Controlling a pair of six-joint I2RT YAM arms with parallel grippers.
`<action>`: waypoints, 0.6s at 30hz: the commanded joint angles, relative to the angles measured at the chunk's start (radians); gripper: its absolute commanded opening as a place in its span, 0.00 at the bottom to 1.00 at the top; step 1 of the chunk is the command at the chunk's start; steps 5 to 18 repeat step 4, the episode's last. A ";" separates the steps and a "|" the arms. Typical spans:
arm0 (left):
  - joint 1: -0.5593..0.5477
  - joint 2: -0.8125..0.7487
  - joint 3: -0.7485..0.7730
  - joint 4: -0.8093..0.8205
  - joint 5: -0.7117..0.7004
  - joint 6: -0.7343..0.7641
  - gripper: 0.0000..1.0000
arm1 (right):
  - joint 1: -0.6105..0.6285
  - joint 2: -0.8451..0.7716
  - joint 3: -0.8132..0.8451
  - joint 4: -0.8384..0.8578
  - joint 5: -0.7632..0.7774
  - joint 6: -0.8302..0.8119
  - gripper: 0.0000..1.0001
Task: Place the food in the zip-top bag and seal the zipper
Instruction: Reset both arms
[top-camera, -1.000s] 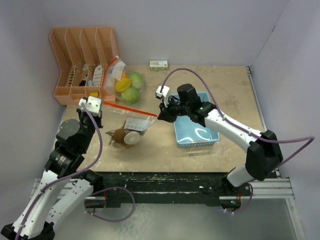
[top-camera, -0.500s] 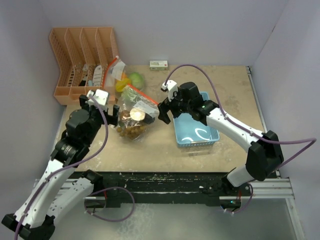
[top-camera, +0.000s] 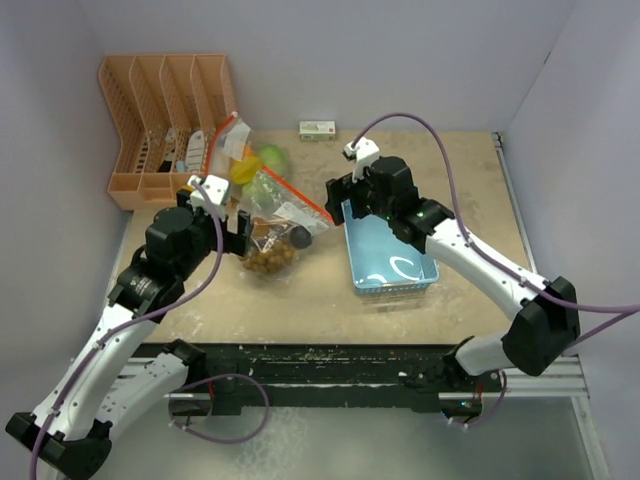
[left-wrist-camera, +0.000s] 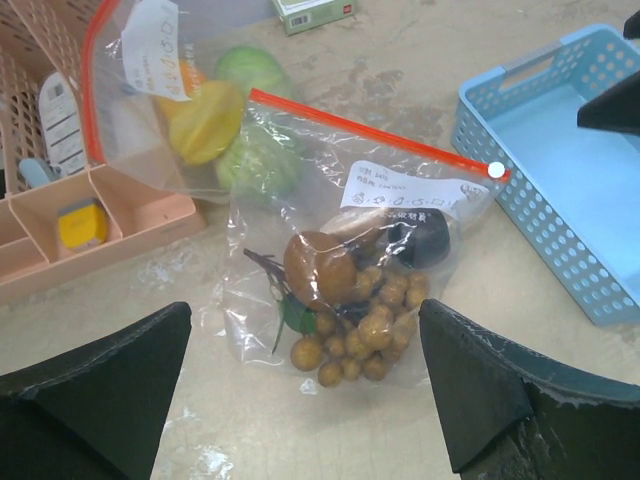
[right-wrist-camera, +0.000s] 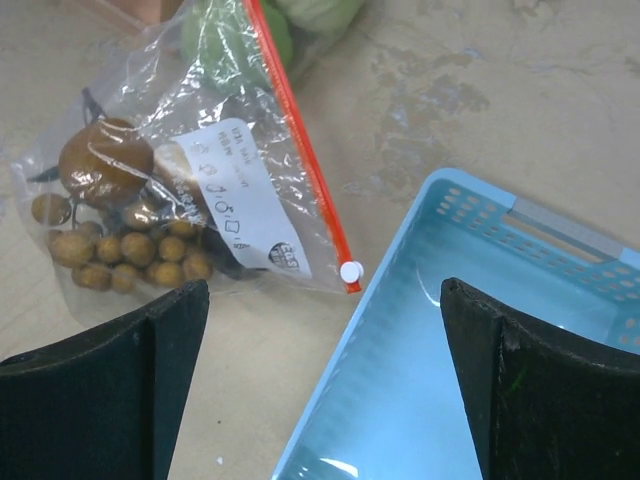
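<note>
The zip-top bag (top-camera: 281, 225) lies flat on the table, its red zipper (left-wrist-camera: 370, 130) ending in a white slider (right-wrist-camera: 350, 271). Inside it sit food pieces: a brown lump (left-wrist-camera: 319, 268), a bunch of small brown balls (left-wrist-camera: 365, 330), a dark round piece (left-wrist-camera: 426, 238) and a green leaf (left-wrist-camera: 297, 315). My left gripper (top-camera: 240, 232) hovers open just left of the bag, empty. My right gripper (top-camera: 338, 205) hangs open by the slider end, over the back-left corner of the blue tray (right-wrist-camera: 480, 330). Neither gripper touches the bag.
A second clear bag (top-camera: 243, 160) with yellow and green fruits (left-wrist-camera: 205, 122) leans against the orange desk organizer (top-camera: 160, 110) at the back left. A small green-and-white box (top-camera: 317, 130) lies by the back wall. The light blue tray (top-camera: 390, 250) stands right of the bag.
Both grippers let go of the zipper ends and opened wide. The bag, held stretched between them before, dropped onto the table. The right gripper drew back towards the tray.
</note>
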 joint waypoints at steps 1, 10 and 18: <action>0.003 -0.006 0.023 -0.005 0.029 -0.027 0.99 | -0.001 -0.064 -0.001 0.066 0.090 0.041 1.00; 0.002 -0.009 0.024 -0.002 0.028 -0.026 0.99 | -0.001 -0.070 0.006 0.056 0.103 0.046 0.99; 0.002 -0.009 0.024 -0.002 0.028 -0.026 0.99 | -0.001 -0.070 0.006 0.056 0.103 0.046 0.99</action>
